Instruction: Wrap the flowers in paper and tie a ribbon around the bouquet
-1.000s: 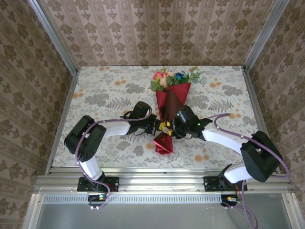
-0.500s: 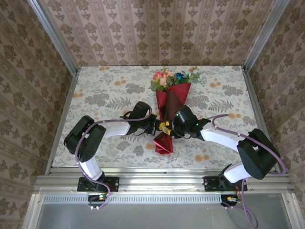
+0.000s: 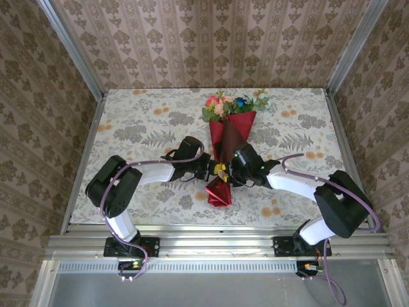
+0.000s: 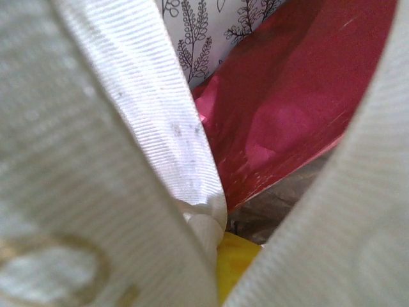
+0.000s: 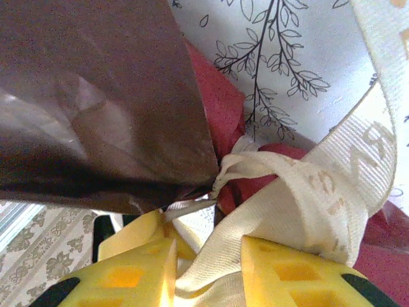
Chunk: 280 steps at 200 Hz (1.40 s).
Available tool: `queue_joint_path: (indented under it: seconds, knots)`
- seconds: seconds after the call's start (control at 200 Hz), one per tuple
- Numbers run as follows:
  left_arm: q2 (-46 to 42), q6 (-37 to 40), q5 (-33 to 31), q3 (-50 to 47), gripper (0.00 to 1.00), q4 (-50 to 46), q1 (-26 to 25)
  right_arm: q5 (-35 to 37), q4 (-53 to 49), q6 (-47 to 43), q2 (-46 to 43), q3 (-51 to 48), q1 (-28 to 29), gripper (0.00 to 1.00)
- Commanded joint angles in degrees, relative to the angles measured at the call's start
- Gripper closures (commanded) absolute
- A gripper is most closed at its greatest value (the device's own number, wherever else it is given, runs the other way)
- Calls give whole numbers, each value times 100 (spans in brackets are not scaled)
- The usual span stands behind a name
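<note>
The bouquet (image 3: pixel 231 131) lies mid-table, the flowers (image 3: pixel 232 105) sticking out of its far end. Its paper (image 3: pixel 219 190) is maroon above and flares crimson below a pinched waist. Both grippers meet at that waist, my left gripper (image 3: pixel 213 170) from the left and my right gripper (image 3: pixel 229 171) from the right. The cream ribbon (image 5: pixel 300 198) loops around the waist in a knot and runs down between my right gripper's (image 5: pixel 209 275) yellow fingers (image 5: pixel 287 272), which are closing on it. Ribbon (image 4: pixel 153 121) bands cover the left wrist view, with red paper (image 4: pixel 300 109) behind; the left jaws are hidden.
The floral tablecloth (image 3: pixel 134 125) spreads to both sides of the bouquet. Metal posts and patterned walls (image 3: pixel 211 38) close in the back and sides. A metal rail (image 3: pixel 211 243) carrying the arm bases runs along the near edge.
The right arm's elbow has swung left and its gripper has edged slightly left toward the waist. The left arm and the bouquet have stayed put.
</note>
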Motion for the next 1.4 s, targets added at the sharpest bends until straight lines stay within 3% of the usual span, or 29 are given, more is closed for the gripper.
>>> queue_joint_path:
  seconds: [0.0, 0.2, 0.31, 0.53, 0.71, 0.855, 1.045, 1.18, 1.245, 1.395]
  knots:
    - [-168, -64, -37, -10, 100, 111, -36, -30, 95, 538, 210, 13, 25, 69]
    - [-209, -85, -27, -53, 100, 106, -49, 92, 52, 506, 154, 82, -60, 85]
    - [-216, -101, -31, -73, 100, 112, -48, 273, -158, 432, -13, 93, -97, 99]
    - [-265, -14, 2, -94, 100, -46, 24, 478, -522, 125, -345, 180, -220, 100]
    - [-450, 302, -37, 18, 67, -605, 159, 537, -408, -6, -441, 82, -265, 100]
    - [-621, 559, -29, 166, 50, -1128, 310, 596, -327, -97, -439, 84, -265, 100]
    - [-888, 647, -101, 173, 36, -1918, 442, 619, -226, -128, -399, 94, -262, 100]
    - [-863, 443, -143, 116, 28, -1822, 537, 594, -209, -144, -377, 119, -263, 100]
    - [-805, 260, -210, 101, 20, -1720, 540, 584, -209, -147, -372, 119, -265, 100]
    - [-567, -224, -284, 89, 18, -1477, 473, 583, -191, -139, -385, 101, -261, 100]
